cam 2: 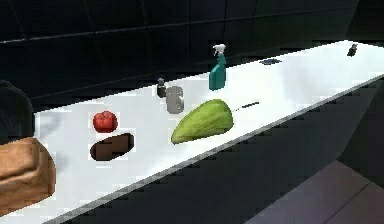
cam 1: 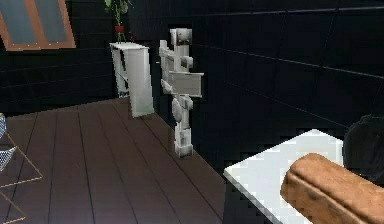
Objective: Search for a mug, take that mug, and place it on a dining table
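Gripper state: could not tell.

Arm side view: a long white counter (cam 2: 300,85) ran across from lower left to upper right. Near its middle stood a small grey cup (cam 2: 175,99), mug-like, upright; handle could not be made out. A small dark shaker (cam 2: 160,86) stood just beside it, toward the wall. A big green lettuce (cam 2: 203,120) lay just in front of the cup, on the near side; whether they touched could not be told. A teal spray bottle (cam 2: 217,70) stood upright near the cup, to the view's right and farther back. A red tomato (cam 2: 104,121) sat to the left of the cup, and a dark brown lump (cam 2: 112,148) lay near the tomato, closer to the counter's front edge. A bread loaf (cam 2: 22,170) lay at the view's lower left corner, with a dark round thing (cam 2: 12,110) behind it at the left edge. A thin dark utensil (cam 2: 248,104) lay right of the lettuce. Two small dark bits (cam 2: 270,62) and (cam 2: 352,48) lay far along the counter, too small to name. The counter's front edge dropped to a dark floor (cam 2: 330,200) at lower right.

Forward view: the counter's end (cam 1: 265,175) and the loaf (cam 1: 335,190) sat at lower right. A blocky grey statue (cam 1: 180,85) stood against the dark tiled wall (cam 1: 290,70), and a white cabinet (cam 1: 135,75) with a plant (cam 1: 120,10) on top stood just left of it. A window (cam 1: 35,22) was at upper left. Bare wood floor (cam 1: 90,150) lay open between the counter's end and a wire thing (cam 1: 10,155) at the left edge.
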